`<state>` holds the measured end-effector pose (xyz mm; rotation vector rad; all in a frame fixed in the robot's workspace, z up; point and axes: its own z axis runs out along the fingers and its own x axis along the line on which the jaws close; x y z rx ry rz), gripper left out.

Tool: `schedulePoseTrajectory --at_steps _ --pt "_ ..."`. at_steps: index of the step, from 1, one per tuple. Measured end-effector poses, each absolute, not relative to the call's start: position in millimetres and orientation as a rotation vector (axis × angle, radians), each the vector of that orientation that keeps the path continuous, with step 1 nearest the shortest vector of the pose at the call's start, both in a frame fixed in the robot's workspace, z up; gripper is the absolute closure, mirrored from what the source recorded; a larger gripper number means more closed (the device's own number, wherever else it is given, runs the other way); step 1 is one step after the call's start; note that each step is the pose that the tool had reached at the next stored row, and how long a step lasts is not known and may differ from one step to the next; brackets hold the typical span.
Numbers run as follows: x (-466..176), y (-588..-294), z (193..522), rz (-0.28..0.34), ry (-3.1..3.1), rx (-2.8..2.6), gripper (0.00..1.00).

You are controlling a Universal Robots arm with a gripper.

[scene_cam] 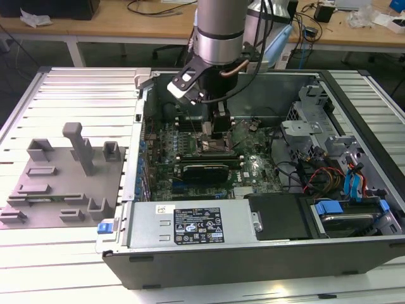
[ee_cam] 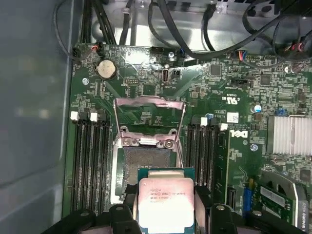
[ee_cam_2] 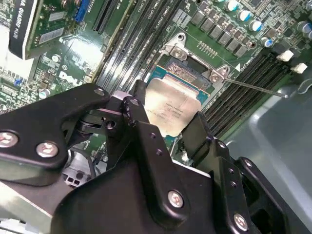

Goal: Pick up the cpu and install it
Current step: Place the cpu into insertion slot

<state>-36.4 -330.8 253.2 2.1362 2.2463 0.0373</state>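
Gripper (ee_cam_2: 165, 122) clamped on the cpu (ee_cam_2: 171, 106). One black finger (ee_cam_2: 134, 111) presses each of two opposite edges, and the shiny metal top faces up between them. The first wrist view shows the same grip: the cpu (ee_cam: 165, 202) sits between the two fingers (ee_cam: 127, 207), with its green board edge peeking past the lid.

The chip is held over the socket (ee_cam: 145, 163), overlapping one edge of the dark contact bed. I cannot tell whether it touches the bed or hangs just above it. The socket's metal load plate (ee_cam: 148, 114) stands swung open on the far side of the bed. In the second wrist view the socket frame (ee_cam_2: 195, 61) shows just beyond the chip.

Black memory slots (ee_cam: 90, 161) run in rows on both sides of the socket, across the green motherboard (ee_cam: 229, 83). A coin battery (ee_cam: 106, 69) sits near a board corner, with a finned heat sink (ee_cam: 291, 135) well apart from it.

In the exterior view my arm (scene_cam: 218, 31) reaches down into the open computer case (scene_cam: 253, 256), with the gripper (scene_cam: 217, 123) low over the board. The power supply (scene_cam: 190, 225) lies along the case's near wall. On the exterior view's left, a grey fixture plate (scene_cam: 57, 193) with upright blocks rests on the slatted table (scene_cam: 69, 88).
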Motion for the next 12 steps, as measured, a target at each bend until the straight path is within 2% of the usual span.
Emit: schedulePoseTrajectory --at_steps 2,12 --pt "-37 -324 236 0.059 2.215 2.146 0.45" --pt "-37 -320 221 0.059 2.207 2.154 0.45"
